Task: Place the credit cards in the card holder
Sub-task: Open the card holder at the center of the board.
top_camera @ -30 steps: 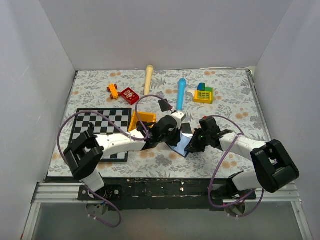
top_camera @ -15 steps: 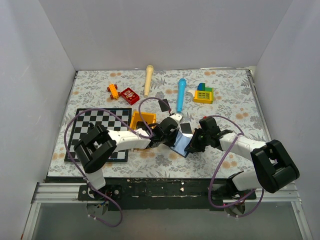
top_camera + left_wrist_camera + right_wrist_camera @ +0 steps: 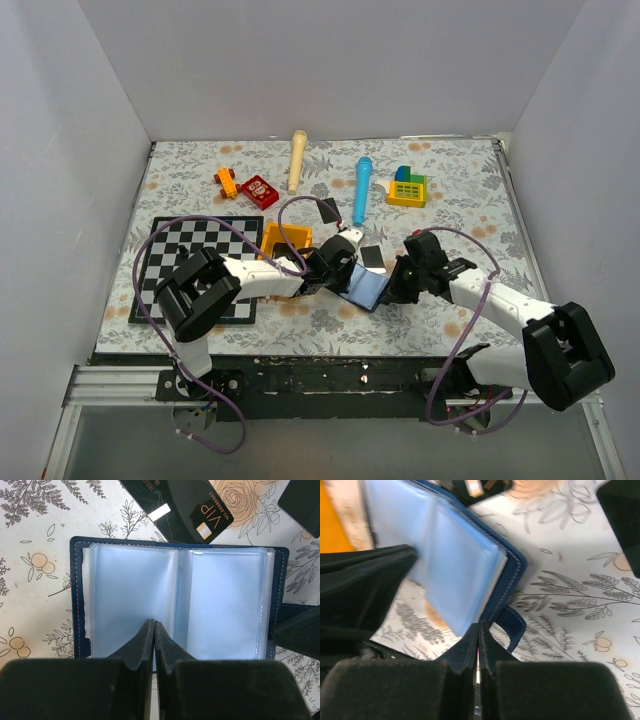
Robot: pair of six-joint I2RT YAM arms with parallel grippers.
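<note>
The card holder [image 3: 366,290] lies open on the flowered table, its light blue clear pockets [image 3: 175,600] facing up. My left gripper [image 3: 154,625] is shut and empty, tips resting on the pockets near the middle fold; from above it [image 3: 338,272] sits at the holder's left side. My right gripper [image 3: 479,627] is shut on the holder's navy edge [image 3: 512,580] beside the strap tab [image 3: 514,625]. One black credit card [image 3: 190,505] marked VIP lies just past the holder's far edge [image 3: 372,256]. A second black card [image 3: 328,210] lies farther back.
A chessboard [image 3: 190,265] lies to the left with an orange tray [image 3: 285,240] beside it. Farther back are a blue cylinder [image 3: 362,188], a wooden pin [image 3: 297,158], a red toy [image 3: 260,190], an orange toy [image 3: 226,181] and a yellow-green block toy [image 3: 408,188].
My right arm has stretched out toward the right, its gripper staying at the holder's edge. The left arm's elbow has shifted right. The holder now shows more of its blue inside.
</note>
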